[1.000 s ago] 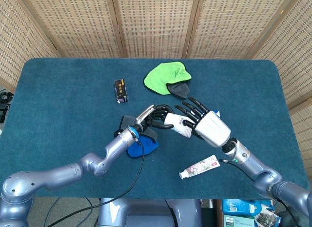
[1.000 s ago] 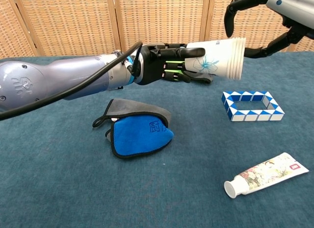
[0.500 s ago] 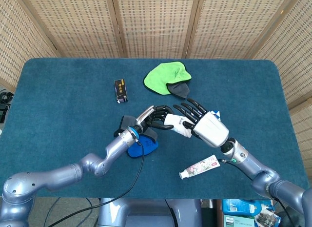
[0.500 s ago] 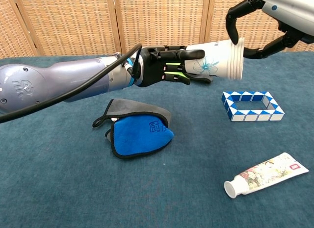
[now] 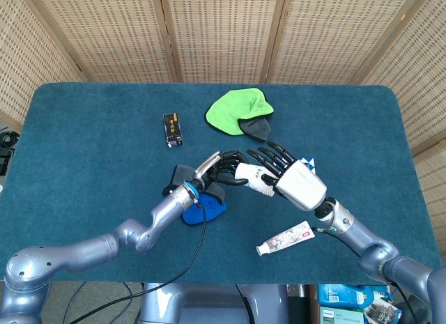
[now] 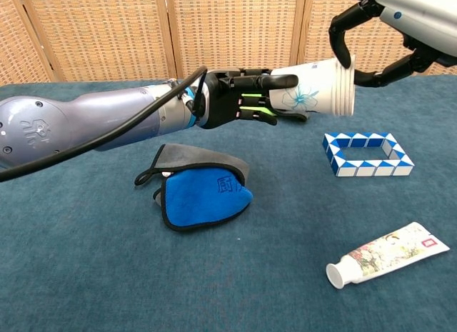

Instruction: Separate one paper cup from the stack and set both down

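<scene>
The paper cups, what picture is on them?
A blue flower on white paper cups, best seen in the chest view.

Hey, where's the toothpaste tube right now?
In the chest view the toothpaste tube lies flat on the table at lower right, in front of the blue-and-white folding puzzle ring; in the head view it sits below the right robot hand.

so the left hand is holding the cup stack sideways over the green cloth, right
Not the green cloth: in the chest view the left hand holds the cup stack sideways over bare table, to the right of the blue cloth. The green cloth lies farther back on the table.
</scene>
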### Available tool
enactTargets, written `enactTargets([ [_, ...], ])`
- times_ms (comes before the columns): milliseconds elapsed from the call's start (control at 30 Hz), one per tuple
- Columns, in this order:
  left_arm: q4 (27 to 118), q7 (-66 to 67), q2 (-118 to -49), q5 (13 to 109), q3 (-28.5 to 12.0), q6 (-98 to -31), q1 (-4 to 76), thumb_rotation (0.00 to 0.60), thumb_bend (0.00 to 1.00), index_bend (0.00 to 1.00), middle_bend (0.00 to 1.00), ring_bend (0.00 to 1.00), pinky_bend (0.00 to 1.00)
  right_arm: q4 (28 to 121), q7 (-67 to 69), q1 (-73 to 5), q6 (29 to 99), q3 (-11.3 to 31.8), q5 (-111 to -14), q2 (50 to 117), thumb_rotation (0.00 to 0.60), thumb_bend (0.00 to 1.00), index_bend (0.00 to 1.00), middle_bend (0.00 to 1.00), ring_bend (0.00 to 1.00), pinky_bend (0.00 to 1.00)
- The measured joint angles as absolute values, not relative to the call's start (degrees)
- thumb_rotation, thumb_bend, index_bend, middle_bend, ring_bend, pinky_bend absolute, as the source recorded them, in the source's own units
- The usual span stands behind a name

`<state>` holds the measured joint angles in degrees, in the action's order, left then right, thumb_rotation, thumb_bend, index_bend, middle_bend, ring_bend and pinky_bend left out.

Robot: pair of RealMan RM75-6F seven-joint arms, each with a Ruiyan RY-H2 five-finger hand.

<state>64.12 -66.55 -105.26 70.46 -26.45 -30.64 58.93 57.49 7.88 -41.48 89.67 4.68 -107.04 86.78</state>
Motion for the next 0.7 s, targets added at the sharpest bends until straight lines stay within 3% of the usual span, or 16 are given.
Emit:
enactTargets([
  [700,62.33,-69.13,-100.7,70.95,-26.52,-30.72,55.44,0.6,0.14,0.51,0.5,0.45,0.51,53.29,8.69,-36.86,98.43,2.92,-107.52,83.46,0.6,0.52,0.7,0.14,0.19,0.2],
])
